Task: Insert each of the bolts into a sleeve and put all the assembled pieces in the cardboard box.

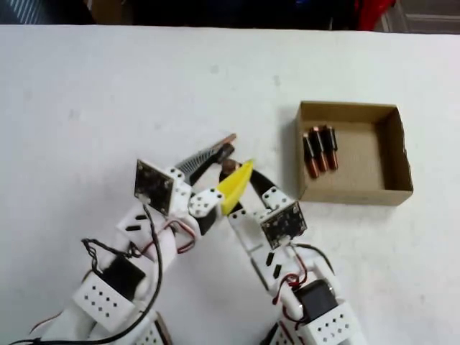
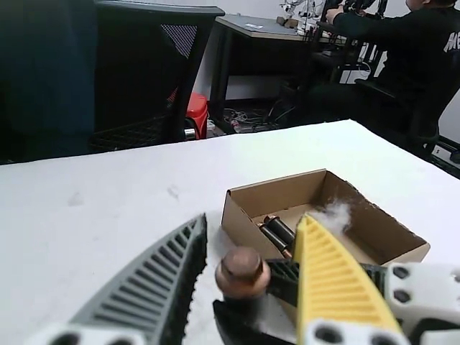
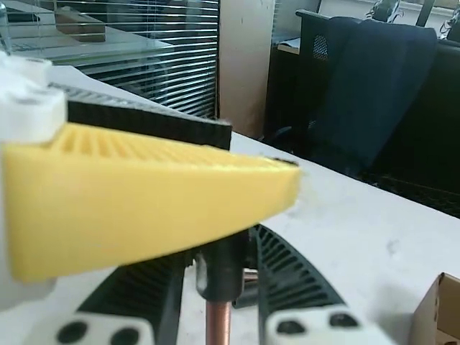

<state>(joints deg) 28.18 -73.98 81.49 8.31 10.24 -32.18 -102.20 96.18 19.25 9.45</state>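
My left gripper (image 1: 224, 158) points toward the cardboard box (image 1: 356, 194), its ribbed grey and yellow fingers (image 2: 162, 284) flanking a copper bolt (image 2: 241, 273) whose round head faces the left wrist camera. In the right wrist view the bolt's copper shaft (image 3: 215, 323) runs up into a black sleeve (image 3: 223, 262) between my right gripper's dark fingers (image 3: 287, 277). My left gripper (image 1: 251, 169), with one yellow and one grey finger, crosses over them, open around the bolt's head. Three assembled pieces (image 1: 320, 151) lie side by side in the box (image 2: 273, 194).
The box stands right of both grippers, a short way off, and its corner (image 3: 440, 316) appears in the right wrist view. The white table (image 1: 144, 93) stretches bare to the left and back. Chairs and desks stand beyond the far edge.
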